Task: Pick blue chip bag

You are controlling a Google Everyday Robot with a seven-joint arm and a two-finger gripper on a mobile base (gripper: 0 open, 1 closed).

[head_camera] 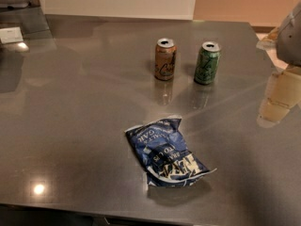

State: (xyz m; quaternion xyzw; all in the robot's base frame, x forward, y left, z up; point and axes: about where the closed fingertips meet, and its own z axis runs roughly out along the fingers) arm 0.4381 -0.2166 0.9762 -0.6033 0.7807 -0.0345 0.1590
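The blue chip bag (165, 153) lies flat and crumpled on the grey bench (70, 126), towards the near edge and a little right of the middle. Its dark foil is creased, with white lettering across it and white edges; one corner sticks out to the right.

Well beyond the bag, farther back on the bench, two cans stand upright side by side with a gap between them. The brown can (165, 59) is almost straight behind the bag, and the green can (207, 63) is behind it and to the right. Neither touches the bag.

The pincer (290, 32) is up at the right edge of the view, far from the bag and to the right of the green can. It is blurred and partly cut off, so I cannot tell how far open it is; it has hold of nothing that shows. Its fingers show as a pale yellowish blur (278, 98), well above the shiny surface.

Far to the back left of the bag lies a small white card (10, 34).
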